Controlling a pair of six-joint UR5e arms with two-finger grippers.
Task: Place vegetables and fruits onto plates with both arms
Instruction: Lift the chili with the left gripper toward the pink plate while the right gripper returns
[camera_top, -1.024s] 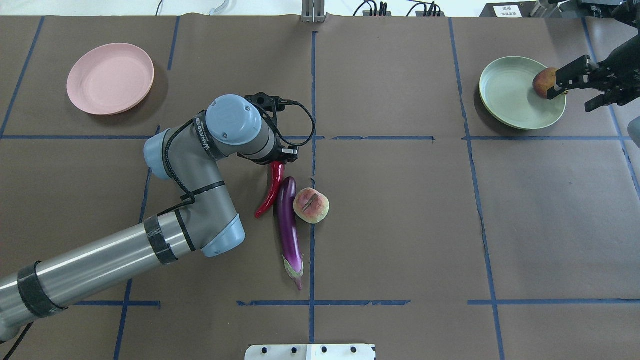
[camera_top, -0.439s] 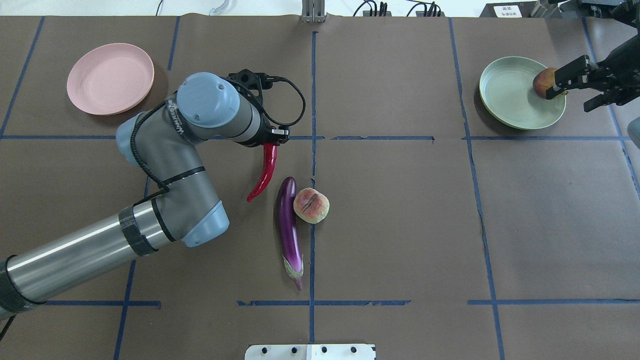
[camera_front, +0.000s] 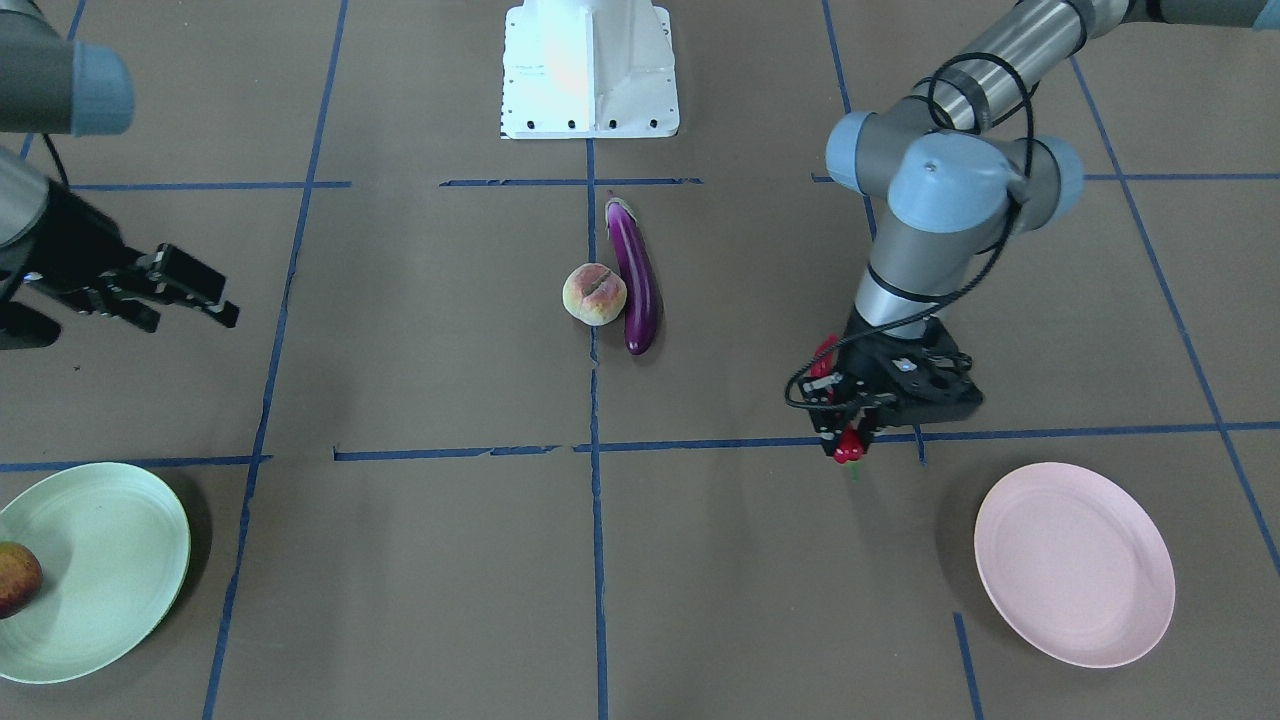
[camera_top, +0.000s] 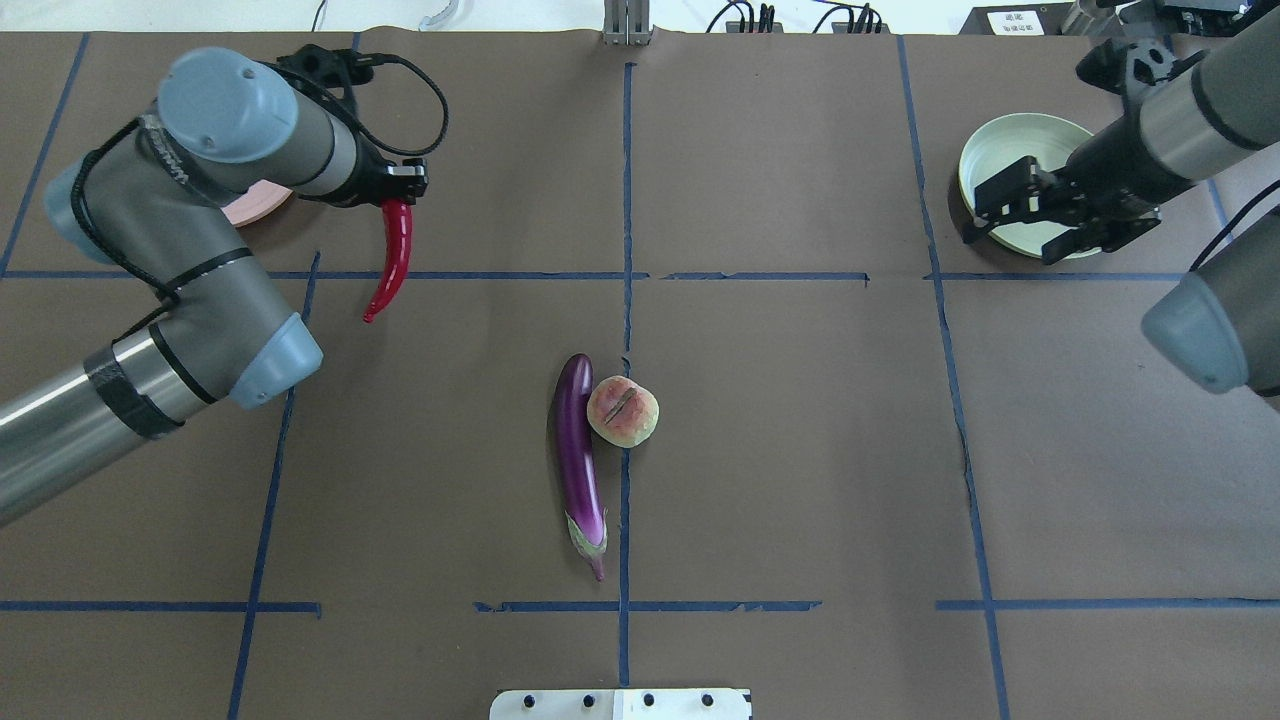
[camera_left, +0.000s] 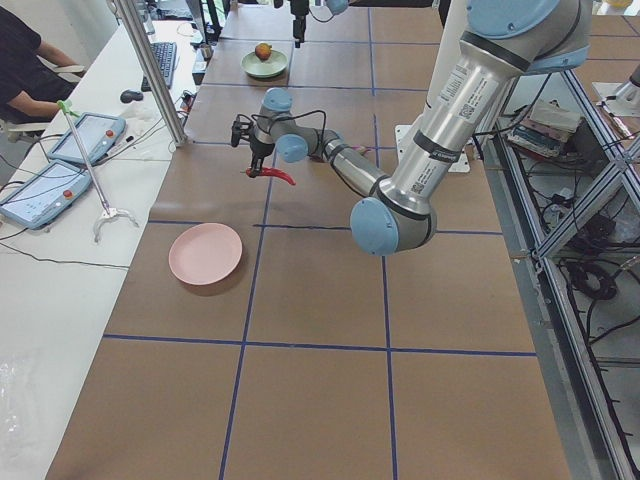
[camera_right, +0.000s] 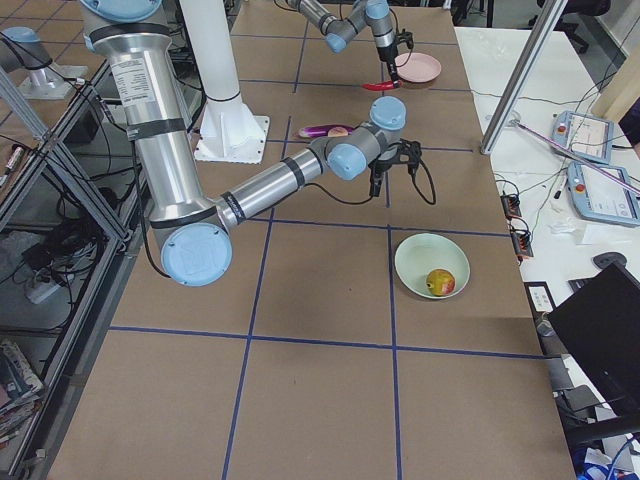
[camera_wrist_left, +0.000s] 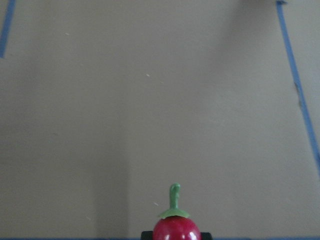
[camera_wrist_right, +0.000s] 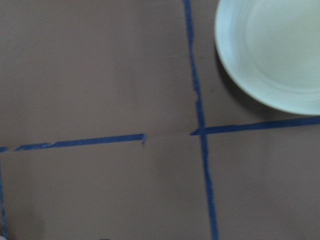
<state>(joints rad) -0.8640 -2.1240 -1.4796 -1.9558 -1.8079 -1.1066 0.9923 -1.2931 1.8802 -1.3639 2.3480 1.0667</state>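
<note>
My left gripper (camera_top: 402, 195) is shut on the stem end of the red chili pepper (camera_top: 392, 260), which hangs above the table beside the pale pink plate (camera_top: 258, 205); my arm hides most of that plate overhead, but it shows whole in the front view (camera_front: 1075, 565). The left wrist view shows the chili's green stem (camera_wrist_left: 175, 197). My right gripper (camera_top: 1012, 232) is open and empty over bare table to the near-left of the pale green plate (camera_top: 1010, 140). The dark red apple (camera_front: 15, 578) lies on that plate. The purple eggplant (camera_top: 578, 460) and the peach (camera_top: 622, 410) lie touching at the table's middle.
The white base block (camera_front: 590, 70) stands at the table's robot-side edge. Blue tape lines divide the brown table cover. In the left side view an operator (camera_left: 25, 70) sits by tablets (camera_left: 40, 190) and a metal pole (camera_left: 150, 60) beyond the table's far edge.
My left arm has lifted the chili and carried it up and left to beside the pink plate. My right gripper has drawn away from the apple and moved left across the green plate.
</note>
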